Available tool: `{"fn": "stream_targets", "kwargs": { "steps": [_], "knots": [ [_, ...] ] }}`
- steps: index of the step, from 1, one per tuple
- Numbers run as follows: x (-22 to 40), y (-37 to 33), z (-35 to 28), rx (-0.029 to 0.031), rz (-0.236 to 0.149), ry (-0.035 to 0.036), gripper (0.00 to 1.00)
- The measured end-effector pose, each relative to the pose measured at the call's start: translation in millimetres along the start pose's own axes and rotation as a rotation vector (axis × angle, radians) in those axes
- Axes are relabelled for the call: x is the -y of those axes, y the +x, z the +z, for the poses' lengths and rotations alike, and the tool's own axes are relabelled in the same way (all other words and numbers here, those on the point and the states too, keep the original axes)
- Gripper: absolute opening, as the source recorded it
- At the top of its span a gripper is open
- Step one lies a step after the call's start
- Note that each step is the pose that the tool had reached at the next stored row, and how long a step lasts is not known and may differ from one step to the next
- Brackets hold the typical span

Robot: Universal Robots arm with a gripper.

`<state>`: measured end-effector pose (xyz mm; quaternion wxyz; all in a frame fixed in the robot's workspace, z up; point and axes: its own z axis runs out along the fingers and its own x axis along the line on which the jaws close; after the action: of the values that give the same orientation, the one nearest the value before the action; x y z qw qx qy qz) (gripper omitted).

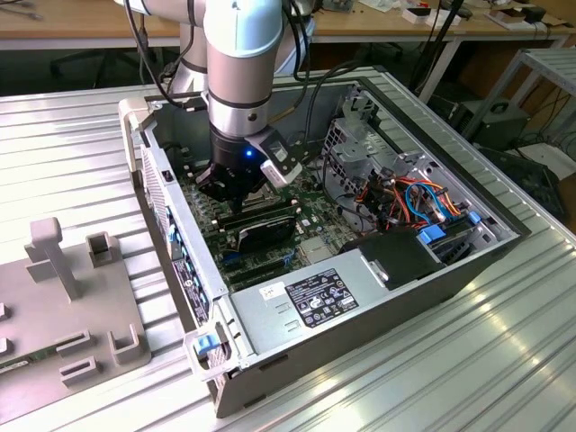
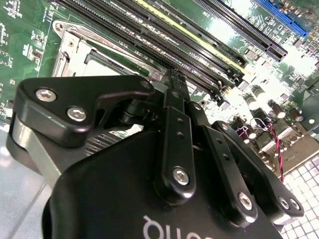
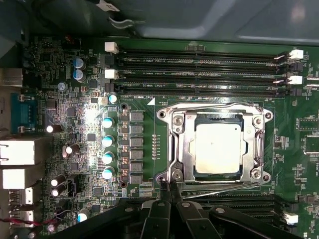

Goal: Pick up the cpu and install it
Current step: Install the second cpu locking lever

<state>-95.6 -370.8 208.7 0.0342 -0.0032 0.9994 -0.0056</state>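
Motherboard [image 3: 60, 74] | cpu [image 3: 218, 148] seated in socket [image 3: 175, 149] | fingers [image 3: 167, 191] together beside socket

Bright glare on the motherboard [image 3: 89, 117]; close jaws slightly blurred.

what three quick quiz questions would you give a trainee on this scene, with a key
1. True or false: the cpu sits inside the socket frame.
2. The gripper is nearest to: A a corner of the socket frame, B the grey power supply, C the blue cables.
3. Fill in: the gripper's fingers are ___ (open or shut), with nothing between them.
Key: 1 true; 2 A; 3 shut.
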Motion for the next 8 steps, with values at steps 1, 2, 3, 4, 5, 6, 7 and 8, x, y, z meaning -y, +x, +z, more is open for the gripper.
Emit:
{"fn": "stream_targets", "kwargs": {
  "steps": [1, 2, 3, 4, 5, 6, 7, 8],
  "knots": [
    [-0.2, 0.2, 0.2, 0.0001, 0.0, -0.0003, 0.11],
    [-0.3, 0.3, 0.3, 0.0001, 0.0, -0.0006, 0.11],
    [-0.4, 0.5, 0.5, 0.0002, 0.0, -0.001, 0.11],
    [-0.5, 0.6, 0.6, 0.0001, 0.0, -0.0014, 0.11],
    [-0.6, 0.7, 0.8, 0.0002, 0.0, -0.002, 0.11],
    [-0.7, 0.8, 1.0, 0.0002, 0.0, -0.0024, 0.11],
    [-0.8, 0.9, 1.2, 0.0002, 0.0, -0.0027, 0.11],
    [-0.9, 1.0, 1.5, 0.0002, 0.0, -0.0032, 0.11]
  ]
}}
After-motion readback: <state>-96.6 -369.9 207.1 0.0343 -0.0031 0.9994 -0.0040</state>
